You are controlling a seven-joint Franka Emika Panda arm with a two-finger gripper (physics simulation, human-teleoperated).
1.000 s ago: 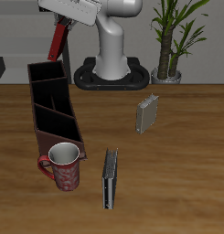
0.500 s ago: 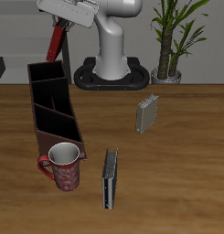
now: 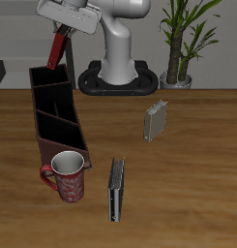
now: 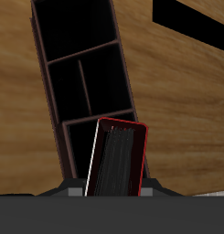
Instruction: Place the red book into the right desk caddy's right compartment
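While the red book (image 3: 58,46) hangs tilted in the air above the back end of the right desk caddy (image 3: 56,118), the gripper (image 3: 68,21) is clamped on its upper end, holding its lower end right at the box's rim. In the wrist view the book (image 4: 117,157) points down toward the caddy (image 4: 81,71), whose end section, the right compartment (image 4: 77,26), lies nearest to it there, so this appears to be the carry-and-align step, with the drop not yet begun.

To do it well, the book probably needs to sit square over that end compartment before any descent, with its long edges running parallel to the caddy walls. Straightening the tilt first would help, since a slanted cover could catch on a divider or land in the middle section instead. A slow, straight lowering looks safest, letting go only once the lower edge is inside the walls.

The book is a thin, flat hardcover, glossy red with a dark face toward the wrist camera. The caddy is a long, narrow maroon-brown box, open on top, with thin rigid dividers and dark, shadowed insides. Near its front end stands a red mug (image 3: 68,177) with a pale interior, so there is little spare room there. The table (image 3: 188,194) is smooth wood grain.
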